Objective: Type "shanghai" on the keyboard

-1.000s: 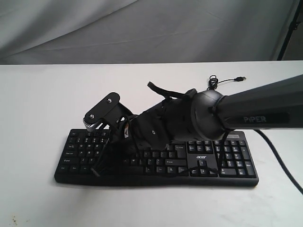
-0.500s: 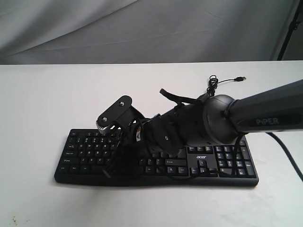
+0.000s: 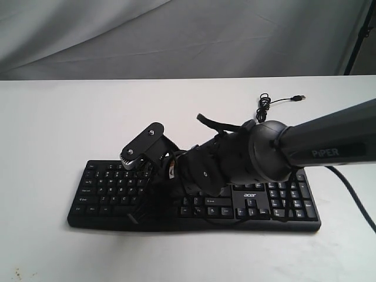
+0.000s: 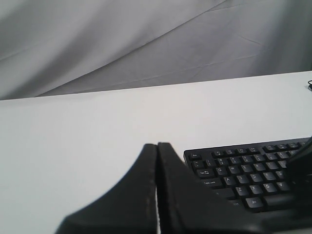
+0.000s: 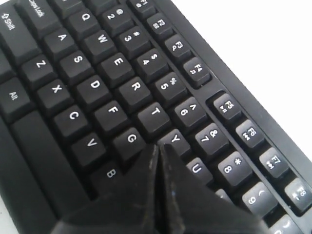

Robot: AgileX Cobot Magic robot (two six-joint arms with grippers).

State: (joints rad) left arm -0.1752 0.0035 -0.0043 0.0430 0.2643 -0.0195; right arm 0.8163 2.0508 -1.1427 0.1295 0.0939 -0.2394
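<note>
The black keyboard [image 3: 108, 189] lies flat on the white table [image 3: 53, 129], its acer logo showing beside the arm. My right gripper [image 3: 136, 215] reaches across from the right and comes down on the left half of the keys. Up close in the right wrist view, the keyboard [image 5: 97, 87] fills the frame and the right gripper [image 5: 158, 146] is shut, its tips on the spot between G, Y, B and U, hiding the key beneath. My left gripper [image 4: 157, 145] is shut and empty, held off the keyboard's [image 4: 243, 170] Esc corner over bare table.
The keyboard's thin USB cable [image 3: 271, 103] coils behind it at the back right. The right arm's thick black cable [image 3: 352, 205] trails off to the right. A grey cloth backdrop [image 3: 176, 35] hangs behind the table.
The right gripper has shifted to the right along the keyboard and settled slightly lower onto the keys. The keyboard has not moved.
</note>
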